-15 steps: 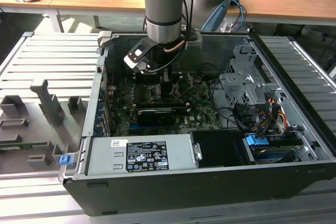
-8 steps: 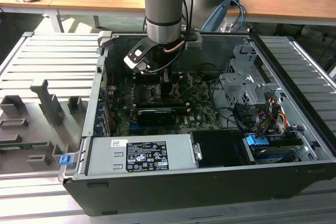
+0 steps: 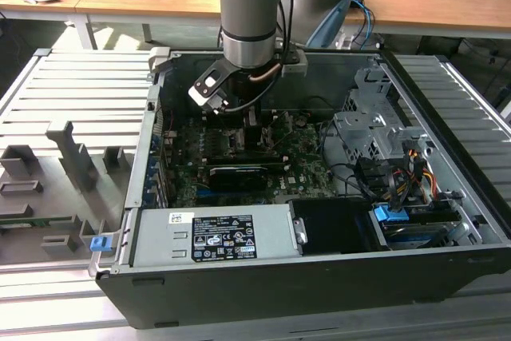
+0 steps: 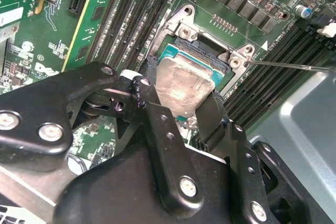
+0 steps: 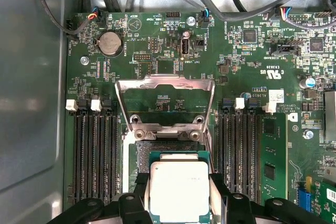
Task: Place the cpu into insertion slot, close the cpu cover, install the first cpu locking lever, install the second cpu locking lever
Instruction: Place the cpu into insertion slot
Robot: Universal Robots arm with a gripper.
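Note:
The cpu (image 5: 179, 190), a square chip with a silvery top, sits between my gripper's (image 5: 179, 195) black fingers (image 5: 218, 186), which are shut on its two sides. It hangs low over the insertion slot (image 5: 157, 148), whose dark contact field shows just past the chip's edge. The cpu cover (image 5: 164, 82), a thin metal frame, stands swung up and open behind the slot. In the second wrist view the cpu (image 4: 181, 83) tilts over the socket between the fingers (image 4: 157, 116). A thin locking lever (image 4: 294, 66) sticks out to one side. In the exterior view my gripper (image 3: 252, 121) is down inside the open computer case.
Rows of black memory slots (image 5: 94, 156) flank the socket on both sides. Cables (image 5: 220, 3) run across the board's far edge. A long black card (image 3: 238, 175) and a power supply (image 3: 211, 237) lie in the case (image 3: 319, 293) in front of the arm. A drive cage (image 3: 375, 129) sits toward the exterior view's right.

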